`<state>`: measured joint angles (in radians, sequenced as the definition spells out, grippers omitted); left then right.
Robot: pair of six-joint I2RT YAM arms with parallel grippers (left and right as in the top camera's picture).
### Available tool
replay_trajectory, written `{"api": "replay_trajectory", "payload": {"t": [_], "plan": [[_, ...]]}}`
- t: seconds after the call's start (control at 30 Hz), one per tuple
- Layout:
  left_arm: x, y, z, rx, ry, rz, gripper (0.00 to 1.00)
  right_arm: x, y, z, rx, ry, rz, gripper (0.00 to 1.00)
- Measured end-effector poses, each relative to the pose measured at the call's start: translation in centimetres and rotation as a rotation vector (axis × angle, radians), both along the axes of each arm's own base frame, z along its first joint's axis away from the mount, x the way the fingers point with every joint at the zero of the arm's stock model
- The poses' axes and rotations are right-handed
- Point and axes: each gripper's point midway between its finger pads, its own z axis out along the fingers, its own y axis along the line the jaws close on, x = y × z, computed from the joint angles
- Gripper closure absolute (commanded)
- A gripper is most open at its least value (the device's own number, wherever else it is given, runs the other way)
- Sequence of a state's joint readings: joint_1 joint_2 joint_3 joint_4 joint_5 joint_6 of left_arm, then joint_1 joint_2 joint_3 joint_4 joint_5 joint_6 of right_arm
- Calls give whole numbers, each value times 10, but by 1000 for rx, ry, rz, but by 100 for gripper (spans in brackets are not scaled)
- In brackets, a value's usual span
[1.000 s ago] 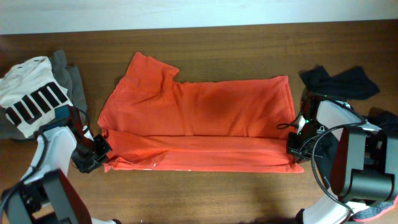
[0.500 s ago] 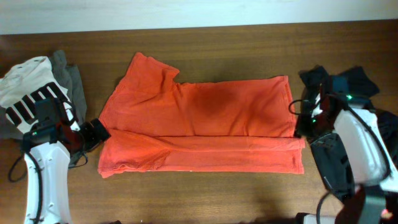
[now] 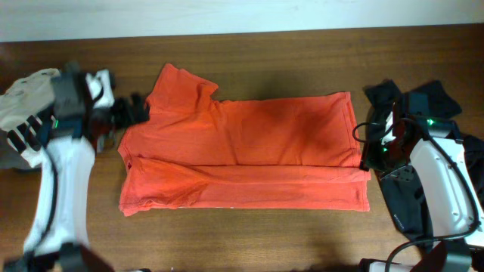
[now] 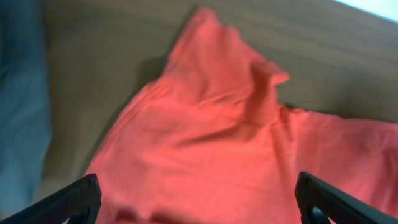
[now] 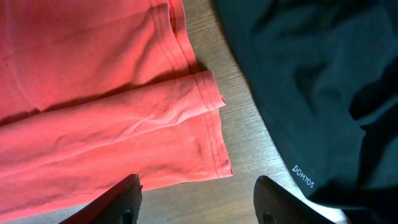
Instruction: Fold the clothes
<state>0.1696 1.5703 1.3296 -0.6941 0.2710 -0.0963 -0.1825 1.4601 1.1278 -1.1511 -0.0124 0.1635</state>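
Orange-red T-shirt (image 3: 242, 151) lies across the middle of the desk (image 3: 302, 53), its near long edge folded over the body. The lengthwise fold seems in hand; next, the far side and sleeve probably need lifting and laying over. The left end effector (image 4: 199, 202) hovers, jaws spread wide and empty, above the sleeve end; the right end effector (image 5: 199, 199), jaws parted and empty, sits over the hem corner. A black garment (image 5: 311, 81) crowds that hem at the right edge; a white striped garment (image 3: 30, 113) lies at the left edge.
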Motion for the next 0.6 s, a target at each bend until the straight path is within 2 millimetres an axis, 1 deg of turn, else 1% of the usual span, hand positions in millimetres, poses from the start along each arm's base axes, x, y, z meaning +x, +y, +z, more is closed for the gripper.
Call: {"api": "replay_trajectory", "payload": {"t": [0.07, 0.13, 0.2, 0.23, 0.3, 0.33, 0.47, 0.5, 0.53, 0.6], "plan": [[27, -7, 2, 8, 3, -50, 1, -1, 1, 0, 5, 4, 9, 37], [53, -8, -3, 14, 20, -79, 1, -3, 2, 0, 9, 11, 15, 37], [83, -5, -13, 24, 29, -105, 1, -4, 2, 0, 10, 16, 17, 37], [94, -4, -20, 30, 36, -117, 1, -4, 2, 0, 11, 16, 17, 37], [116, -1, -36, 38, 55, -135, 1, -5, 3, 0, 15, 18, 19, 37], [131, 1, -48, 42, 63, -146, 1, -4, 4, 0, 21, 16, 20, 37], [159, 1, -88, 28, 89, -172, 1, -3, 7, 0, 40, 11, 22, 37], [162, 1, -96, 24, 94, -177, 1, -3, 8, 0, 44, 11, 23, 37], [164, 0, -108, 17, 109, -182, 1, -3, 9, 0, 47, 10, 24, 37], [162, -2, -131, 2, 146, -190, 1, -3, 9, 0, 51, 9, 26, 37]]}}
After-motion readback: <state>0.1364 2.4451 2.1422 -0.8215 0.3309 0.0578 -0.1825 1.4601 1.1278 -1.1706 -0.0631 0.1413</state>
